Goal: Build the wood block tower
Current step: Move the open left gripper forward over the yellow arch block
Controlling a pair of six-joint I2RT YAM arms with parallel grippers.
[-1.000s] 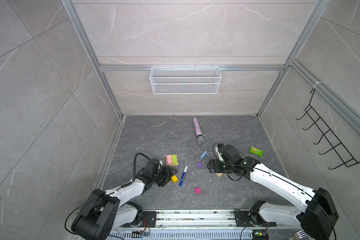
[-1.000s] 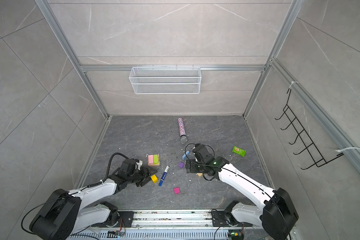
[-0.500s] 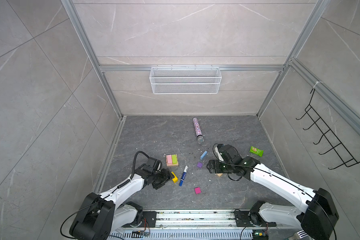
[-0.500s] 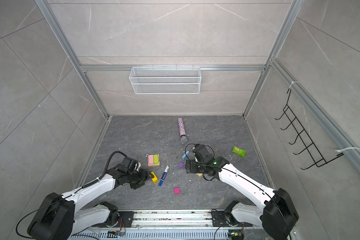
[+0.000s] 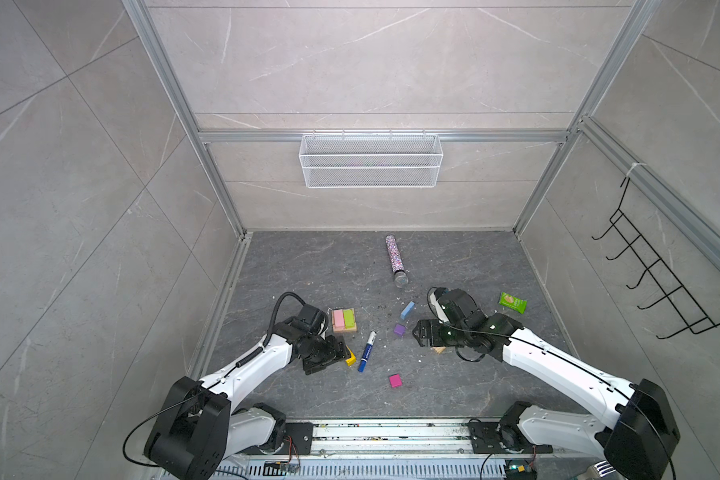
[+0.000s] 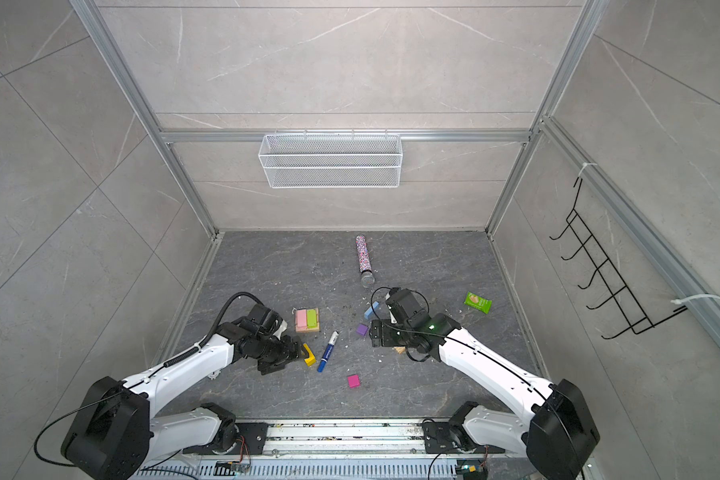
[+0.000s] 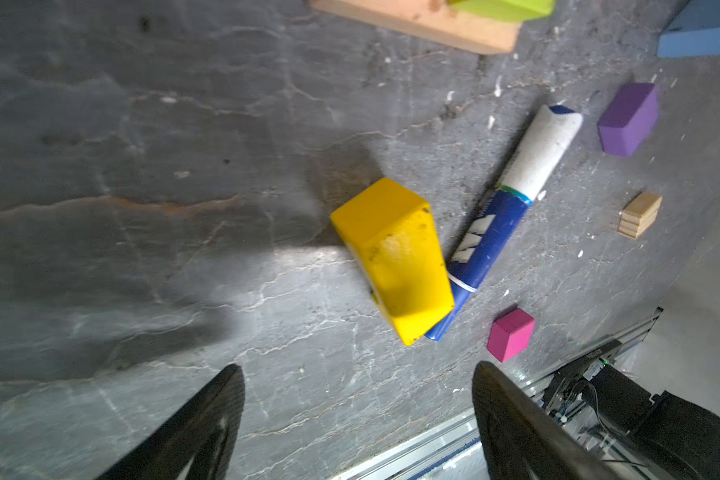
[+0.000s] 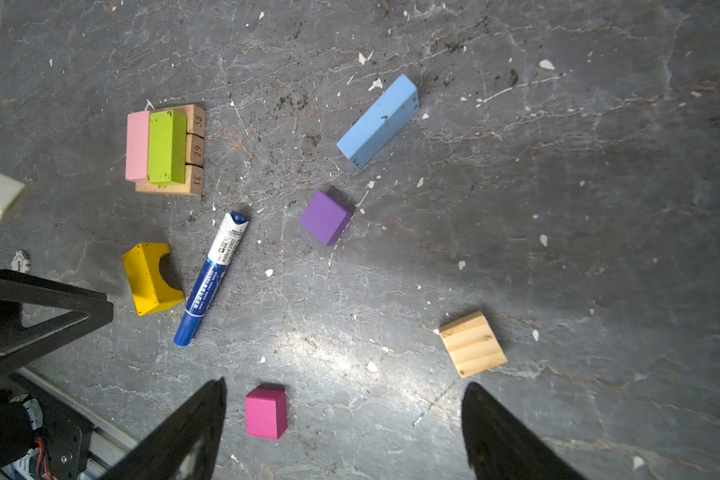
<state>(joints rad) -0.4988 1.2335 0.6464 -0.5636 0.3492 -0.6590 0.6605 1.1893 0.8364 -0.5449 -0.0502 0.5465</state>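
The tower [image 5: 344, 320] [image 8: 163, 149] is low: a pink and a lime-green block lie on tan bars. My left gripper [image 7: 356, 370] [image 5: 338, 350] is open and holds nothing. Just beyond its fingertips the yellow arch [image 7: 391, 257] [image 5: 351, 357] lies on the floor against the marker pen [image 7: 512, 199]. My right gripper [image 8: 345, 384] [image 5: 418, 332] is open and empty above the floor. Loose blocks lie around it: a purple block [image 8: 325, 217], a light-blue bar [image 8: 378, 120], a magenta cube [image 8: 266, 411] and a tan cube [image 8: 472, 344].
A glittery tube [image 5: 395, 259] lies toward the back wall and a green snack packet [image 5: 513, 302] at the right. A wire basket [image 5: 371, 160] hangs on the back wall, a black hook rack [image 5: 657, 274] on the right wall. The arms' rail [image 5: 391, 432] runs along the front.
The left gripper's jaws have widened and it has drawn back a little from the yellow arch. The right arm has not moved.
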